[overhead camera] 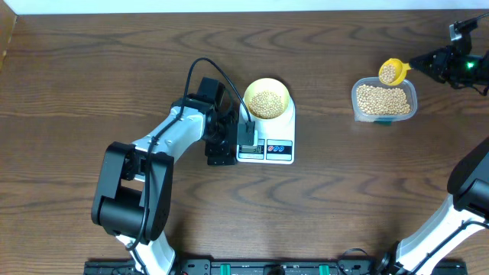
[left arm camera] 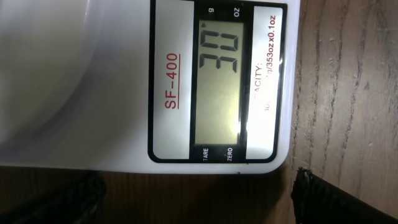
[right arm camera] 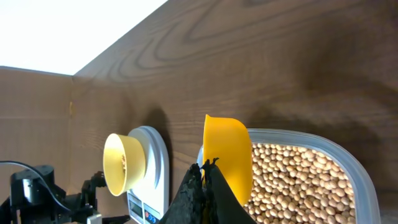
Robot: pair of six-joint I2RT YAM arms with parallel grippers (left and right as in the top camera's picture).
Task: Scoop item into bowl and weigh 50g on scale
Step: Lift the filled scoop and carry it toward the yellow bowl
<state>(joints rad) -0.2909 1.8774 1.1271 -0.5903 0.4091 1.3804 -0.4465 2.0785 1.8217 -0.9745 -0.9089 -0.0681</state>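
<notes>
The pale-yellow bowl [overhead camera: 267, 99] holds tan beans and stands on the white scale [overhead camera: 286, 130]. My left gripper [overhead camera: 229, 143] sits low at the scale's display end, open. In the left wrist view its fingertips [left arm camera: 317, 200] flank bare wood just short of the scale [left arm camera: 124, 81], and the lit display [left arm camera: 219, 81] shows digits. My right gripper [overhead camera: 428, 63] is shut on the handle of the yellow scoop [overhead camera: 393, 72], which carries beans above the clear tub [overhead camera: 384, 101]. The right wrist view shows that gripper [right arm camera: 205, 171], the scoop [right arm camera: 227, 155], the tub's beans [right arm camera: 298, 180] and the bowl [right arm camera: 121, 163].
The left arm [overhead camera: 145, 164] lies across the table's left middle, with a black cable [overhead camera: 221, 76] looping over its wrist. The right arm's base [overhead camera: 466, 206] stands at the lower right. A cardboard edge [overhead camera: 6, 34] is at the far left.
</notes>
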